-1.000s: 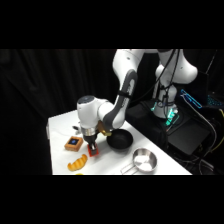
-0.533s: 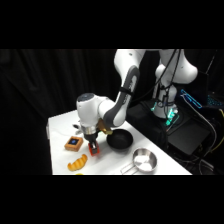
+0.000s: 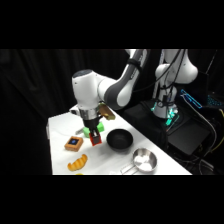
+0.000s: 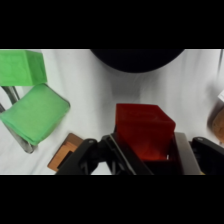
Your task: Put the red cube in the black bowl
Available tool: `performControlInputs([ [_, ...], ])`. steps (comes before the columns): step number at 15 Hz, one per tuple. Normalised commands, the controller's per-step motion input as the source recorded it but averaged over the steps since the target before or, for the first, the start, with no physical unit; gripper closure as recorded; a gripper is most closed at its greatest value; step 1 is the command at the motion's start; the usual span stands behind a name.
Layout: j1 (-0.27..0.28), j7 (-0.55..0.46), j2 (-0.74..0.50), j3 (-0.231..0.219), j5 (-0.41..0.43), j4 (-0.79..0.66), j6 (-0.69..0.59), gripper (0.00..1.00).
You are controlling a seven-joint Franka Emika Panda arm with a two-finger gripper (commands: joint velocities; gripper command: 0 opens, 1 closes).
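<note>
My gripper (image 3: 95, 140) hangs over the middle of the white table, shut on the red cube (image 3: 95, 138), which is held well above the surface. In the wrist view the red cube (image 4: 144, 130) sits between the two fingers of the gripper (image 4: 147, 152). The black bowl (image 3: 120, 140) stands on the table just right of the cube, close but apart from it. The wrist view shows the black bowl (image 4: 137, 60) as a dark arc at the top, ahead of the cube.
A green block (image 3: 95, 129) lies just behind the gripper; the wrist view shows a green block (image 4: 22, 67) and a second green piece (image 4: 35, 112) at the left. An orange-brown block with a blue top (image 3: 74, 143), a croissant-like item (image 3: 77, 162) and a silver bowl (image 3: 144, 160) lie nearby.
The gripper has risen a good way with the red cube in it, lifting the cube off the table. Nothing else has moved.
</note>
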Motion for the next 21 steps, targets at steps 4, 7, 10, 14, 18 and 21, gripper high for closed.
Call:
performControlInputs([
  [4,0.016,0.02,-0.56,0.027,-0.043,-0.40,-0.14,0.74],
  [7,0.002,0.02,-0.53,0.042,-0.043,-0.47,-0.05,0.74],
  [10,-0.004,0.04,-0.48,0.052,-0.043,-0.48,0.02,0.74],
  [14,-0.020,0.04,-0.33,0.055,-0.027,-0.42,0.14,0.74],
  [18,-0.036,0.03,-0.12,0.045,-0.020,-0.35,0.39,0.74],
  [21,-0.041,0.02,0.04,0.033,-0.010,-0.24,0.39,0.74],
])
